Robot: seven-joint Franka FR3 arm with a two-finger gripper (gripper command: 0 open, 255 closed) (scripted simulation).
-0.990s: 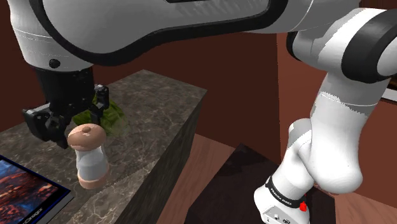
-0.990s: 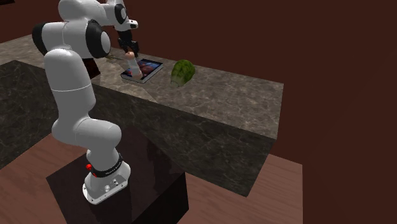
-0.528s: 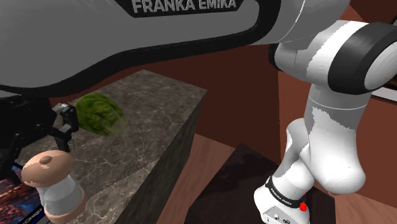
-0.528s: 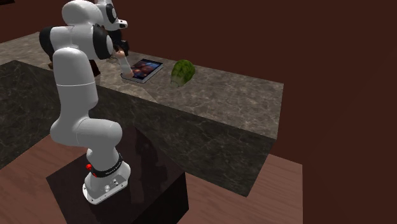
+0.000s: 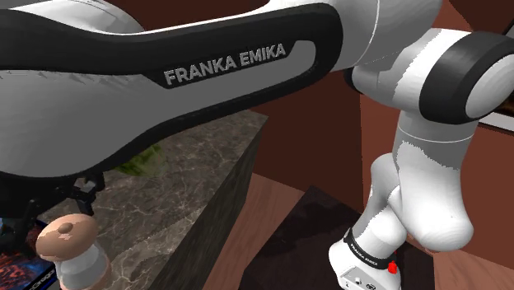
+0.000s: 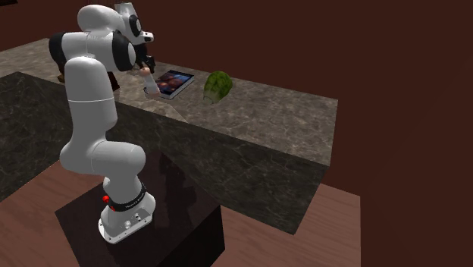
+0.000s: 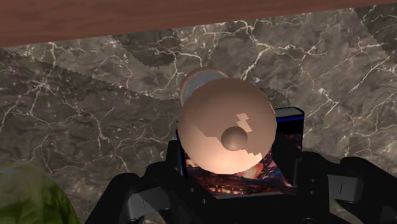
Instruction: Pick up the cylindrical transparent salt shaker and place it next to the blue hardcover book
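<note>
Wrist view: the salt shaker (image 7: 226, 124) sits between the two black fingers (image 7: 156, 189) of the pincer (image 7: 232, 156). The fingers press on it from both sides, so the pincer is grasping the shaker. We look at it from above: a round pink-tan cap with a small knob in the middle, and past the cap a bit of the pale body. Beyond the shaker, farther from the camera, lies the book (image 7: 277, 168), with a blue edge and a dark red and blue picture on its cover. The book rests on the counter (image 7: 95, 95) of dark marble with white veins. A green leafy thing (image 7: 25, 197) shows beside one finger, apart from the book.

In the shoulder view the shaker (image 5: 72, 247) hangs tilted under the black pincer (image 5: 62, 216), cap up and pale grey body below, close to the front edge of the counter (image 5: 189, 181). A corner of the book (image 5: 15, 268) is just beside it, at that view's left. The big white arm (image 5: 206, 74), with the words FRANKA EMIKA, crosses the upper part, and under it a piece of the green thing (image 5: 140, 158) is visible.

In the second exterior view the pincer (image 6: 145, 67) holds the shaker (image 6: 152, 83) at the corner of the book (image 6: 174, 81) that is toward that view's left. The green thing (image 6: 218, 85) lies on the counter (image 6: 265, 114) at the book's other side, a little apart. Whether the shaker touches the counter, I cannot tell.
</note>
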